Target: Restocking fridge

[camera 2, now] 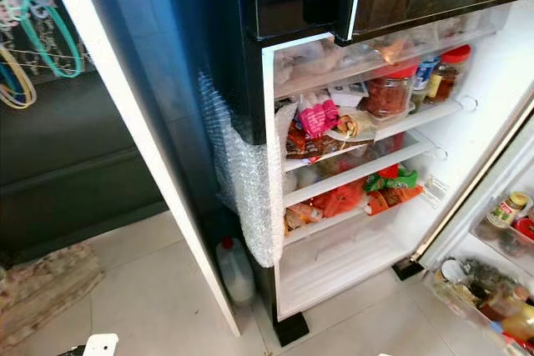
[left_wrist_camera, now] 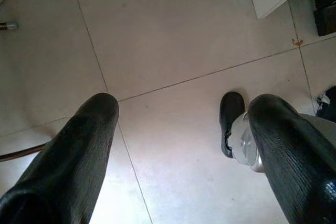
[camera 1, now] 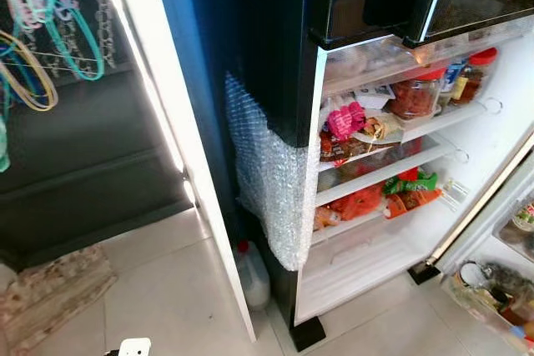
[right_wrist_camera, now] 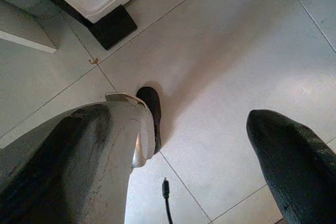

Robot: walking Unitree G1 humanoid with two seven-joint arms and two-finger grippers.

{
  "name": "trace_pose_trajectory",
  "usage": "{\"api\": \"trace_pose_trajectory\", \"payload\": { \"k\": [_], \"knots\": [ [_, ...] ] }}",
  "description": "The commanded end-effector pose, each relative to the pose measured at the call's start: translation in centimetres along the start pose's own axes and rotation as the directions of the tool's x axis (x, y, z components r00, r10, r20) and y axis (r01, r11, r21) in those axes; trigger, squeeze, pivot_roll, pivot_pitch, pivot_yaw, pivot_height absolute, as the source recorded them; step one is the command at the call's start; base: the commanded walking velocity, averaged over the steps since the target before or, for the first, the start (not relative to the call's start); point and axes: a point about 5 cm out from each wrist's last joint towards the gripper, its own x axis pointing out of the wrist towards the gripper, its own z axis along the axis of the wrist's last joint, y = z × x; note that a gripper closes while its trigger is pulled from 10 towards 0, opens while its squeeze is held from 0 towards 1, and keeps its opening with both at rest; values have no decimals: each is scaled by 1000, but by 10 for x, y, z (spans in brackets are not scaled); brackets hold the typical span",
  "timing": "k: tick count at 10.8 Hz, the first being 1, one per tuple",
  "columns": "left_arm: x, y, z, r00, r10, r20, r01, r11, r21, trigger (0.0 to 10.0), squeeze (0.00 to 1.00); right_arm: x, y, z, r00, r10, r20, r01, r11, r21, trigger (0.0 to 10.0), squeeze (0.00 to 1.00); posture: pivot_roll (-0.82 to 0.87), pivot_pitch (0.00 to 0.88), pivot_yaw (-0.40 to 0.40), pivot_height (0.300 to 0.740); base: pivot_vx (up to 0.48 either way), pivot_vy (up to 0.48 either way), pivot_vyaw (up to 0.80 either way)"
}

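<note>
Fridge (camera 1: 501,122) open w/ stocked shelves incl. red-lid jar (camera 1: 415,94); left gripper (left_wrist_camera: 178,145) & right gripper (right_wrist_camera: 210,156) hang over tile floor (left_wrist_camera: 173,35), both spread wide, empty.

Crowded fridge shelves (camera 1: 380,174): jars (camera 1: 415,93), packets (camera 1: 357,203); jug (camera 1: 253,273) on floor (camera 1: 167,298).

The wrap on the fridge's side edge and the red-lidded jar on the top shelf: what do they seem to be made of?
The wrap looks like clear plastic bubble wrap: a grid of small shiny bubbles, semi-transparent against the black fridge. The red-lidded jar seems clear glass or hard plastic, since its reddish contents show through; the lid looks like matte plastic.
</note>
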Motion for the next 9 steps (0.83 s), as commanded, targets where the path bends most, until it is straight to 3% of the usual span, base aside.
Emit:
{"api": "trace_pose_trajectory", "payload": {
  "k": [1,3,9],
  "knots": [
    [-1,1,-5,1000,1,-26,-1,1000,3,10000,0,-1,-2,-3,1000,-6,-13,6,1000,0,10000,0,43,2,47,740,0,-307,0],
    [-1,0,-5,1000,1,-26,-1,1000,1,10000,0,-1,-2,-4,1000,-11,-19,11,1000,3,10000,0,40,3,45,740,0,-304,-372],
    [-1,1,-6,999,16,-29,-17,1000,-22,10000,0,0,-2,-3,1000,-1,-23,1,1000,-14,10000,0,40,5,42,740,0,0,-766]
  ]
}}
